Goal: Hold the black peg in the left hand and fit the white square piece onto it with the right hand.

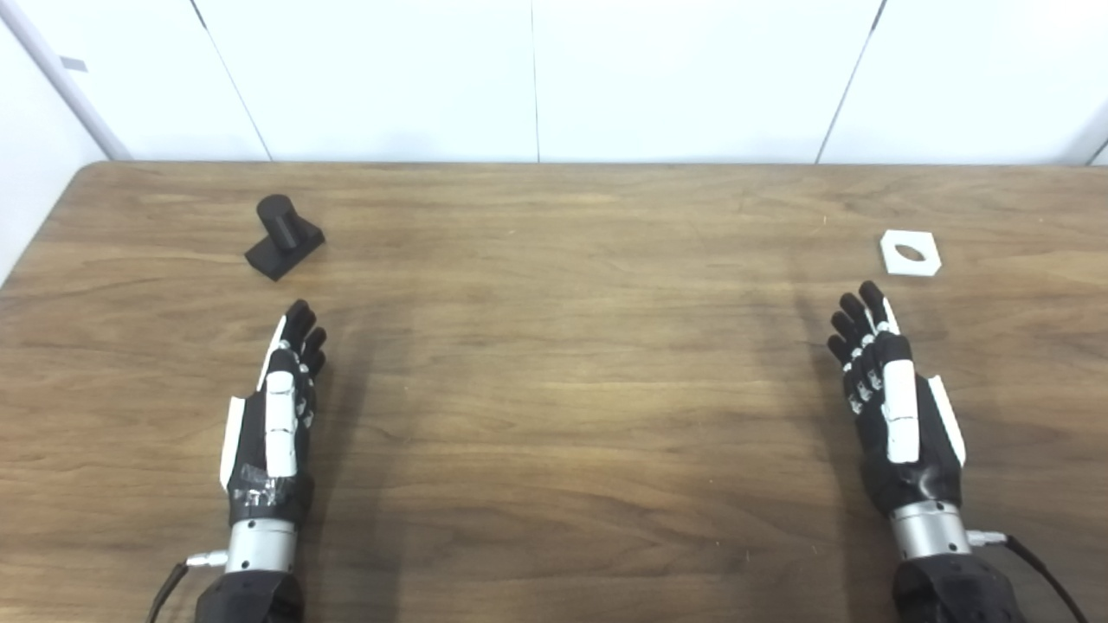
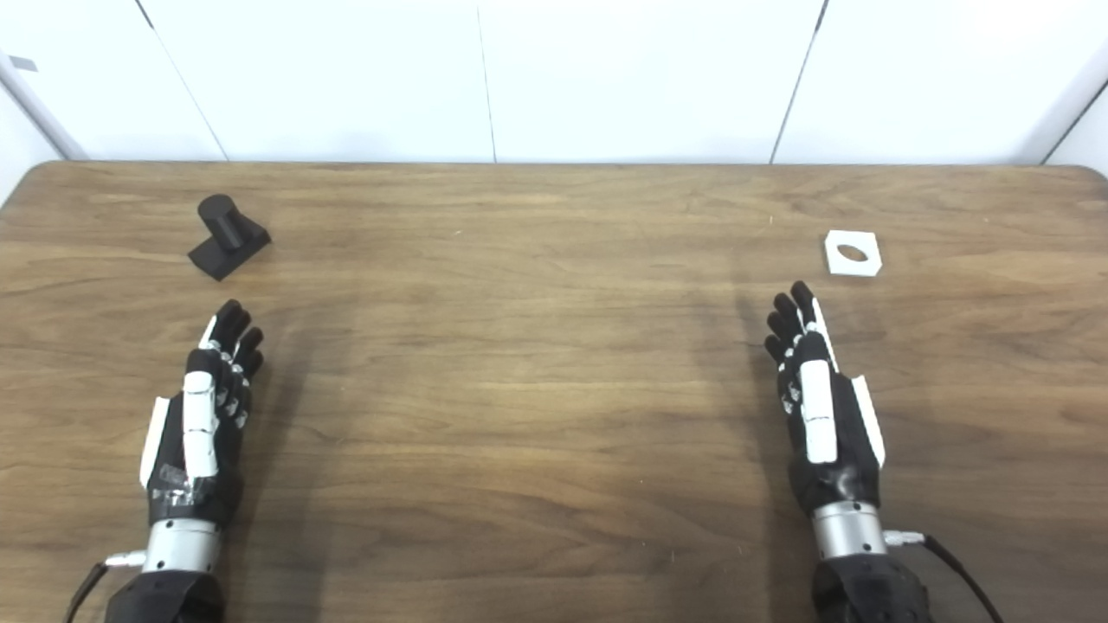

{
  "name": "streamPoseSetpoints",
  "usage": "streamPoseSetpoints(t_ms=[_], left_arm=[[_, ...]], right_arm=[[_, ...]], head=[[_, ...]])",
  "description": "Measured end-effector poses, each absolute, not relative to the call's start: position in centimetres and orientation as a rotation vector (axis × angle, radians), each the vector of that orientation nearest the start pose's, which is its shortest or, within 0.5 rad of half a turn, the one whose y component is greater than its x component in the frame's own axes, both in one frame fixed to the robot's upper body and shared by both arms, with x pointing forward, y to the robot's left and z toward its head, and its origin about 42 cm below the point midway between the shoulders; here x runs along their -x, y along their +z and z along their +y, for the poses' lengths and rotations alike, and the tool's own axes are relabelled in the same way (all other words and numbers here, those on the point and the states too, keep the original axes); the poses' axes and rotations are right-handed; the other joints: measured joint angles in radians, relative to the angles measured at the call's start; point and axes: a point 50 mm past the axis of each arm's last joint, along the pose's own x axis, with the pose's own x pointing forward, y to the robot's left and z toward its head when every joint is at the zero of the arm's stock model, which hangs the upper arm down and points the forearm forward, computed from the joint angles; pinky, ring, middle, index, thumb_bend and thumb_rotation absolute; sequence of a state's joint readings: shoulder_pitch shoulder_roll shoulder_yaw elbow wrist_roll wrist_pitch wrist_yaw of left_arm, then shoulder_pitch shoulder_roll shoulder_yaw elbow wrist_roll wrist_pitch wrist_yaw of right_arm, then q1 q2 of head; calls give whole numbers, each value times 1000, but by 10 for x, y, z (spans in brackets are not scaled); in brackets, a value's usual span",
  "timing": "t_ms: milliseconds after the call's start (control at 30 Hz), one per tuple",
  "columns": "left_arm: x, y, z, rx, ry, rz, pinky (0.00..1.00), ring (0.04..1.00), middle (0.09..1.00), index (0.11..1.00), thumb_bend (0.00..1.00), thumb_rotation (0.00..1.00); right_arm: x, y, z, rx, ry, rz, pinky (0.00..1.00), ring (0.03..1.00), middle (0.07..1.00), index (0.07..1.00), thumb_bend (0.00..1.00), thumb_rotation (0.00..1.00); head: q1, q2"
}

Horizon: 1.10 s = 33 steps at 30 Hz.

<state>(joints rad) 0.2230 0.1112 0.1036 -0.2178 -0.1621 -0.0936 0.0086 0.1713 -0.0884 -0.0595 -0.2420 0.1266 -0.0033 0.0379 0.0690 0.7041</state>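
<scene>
left robot hand [image 1: 275, 414] – black, white plates | right robot hand [image 1: 896, 407] – silver wrist, possibly cabled

No readable text, labels, brands or numbers anywhere. A patch of tape on the left hand [image 1: 270, 415] shows faint marks, too blurred to read. A small grey tag on the wall [image 1: 74, 63] is blank.

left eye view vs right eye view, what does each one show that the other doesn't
Only the left eye view shows more of the white wall past the wooden table's left edge. Only the right eye view shows the table's rounded far right corner. Both show the black peg on its rectangular base at far left, the white square piece with a round hole at far right, and the left hand and right hand open, holding nothing.
</scene>
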Motion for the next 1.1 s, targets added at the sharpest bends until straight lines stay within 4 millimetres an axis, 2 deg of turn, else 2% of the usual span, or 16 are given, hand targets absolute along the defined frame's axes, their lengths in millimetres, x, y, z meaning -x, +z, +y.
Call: streamPoseSetpoints(t_ms=[400, 500, 533, 667, 733, 800, 933, 1100], left_arm=[[-208, 115, 283, 4, 144, -105, 989, 973, 974, 973, 430, 1000], [-208, 115, 283, -3, 143, -106, 987, 964, 966, 965, 443, 998], [-208, 115, 282, -6, 142, -106, 981, 956, 959, 959, 449, 993], [-208, 114, 278, -21, 136, -110, 963, 943, 941, 941, 464, 968], [-207, 114, 276, -25, 134, -114, 961, 944, 939, 937, 454, 964], [-207, 114, 274, -27, 132, -124, 962, 944, 938, 936, 452, 956], [-207, 114, 271, -32, 130, -139, 968, 948, 940, 941, 452, 937], [-207, 114, 269, -35, 126, -163, 976, 956, 941, 941, 445, 930]], right_arm=[[-227, 122, -259, -16, -42, -84, 972, 966, 967, 979, 494, 990], [-227, 122, -260, -19, -44, -83, 976, 971, 966, 978, 500, 993], [-226, 122, -261, -22, -45, -82, 984, 977, 970, 982, 502, 992], [-226, 118, -264, -33, -45, -74, 999, 978, 974, 989, 473, 1000], [-225, 117, -264, -33, -39, -81, 1000, 979, 980, 996, 478, 1000], [-225, 116, -265, -31, -31, -90, 1000, 979, 983, 999, 497, 1000], [-225, 116, -265, -27, -20, -99, 1000, 985, 990, 1000, 503, 1000], [-225, 116, -266, -29, -20, -98, 1000, 992, 991, 1000, 491, 1000]], head=[[8, -5], [49, -18], [92, -38], [143, -75], [181, -112], [181, -112], [225, -179], [230, -206]])
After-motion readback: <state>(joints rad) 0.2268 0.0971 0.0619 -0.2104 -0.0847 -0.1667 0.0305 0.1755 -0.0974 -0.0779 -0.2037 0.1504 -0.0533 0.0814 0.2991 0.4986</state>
